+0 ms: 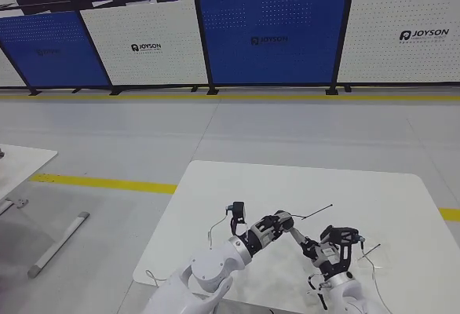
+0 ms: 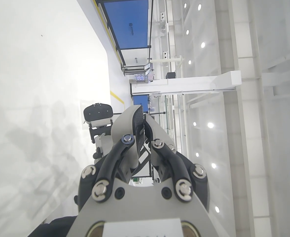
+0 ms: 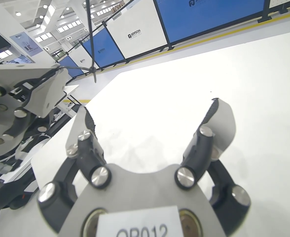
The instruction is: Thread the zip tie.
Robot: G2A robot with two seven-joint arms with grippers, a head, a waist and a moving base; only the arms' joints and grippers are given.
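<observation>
Left claw [image 2: 143,120] is closed tight on the black zip tie [image 3: 88,25], above the surface [image 1: 371,196] near its robot-side edge; right claw [image 3: 150,106] beside it stands wide open, holding nothing.

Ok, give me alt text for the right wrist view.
The right hand, open and empty, hovers above the flat white table. Beside it the left hand grips a thin black plastic zip tie, its long strap sticking out free.
</observation>
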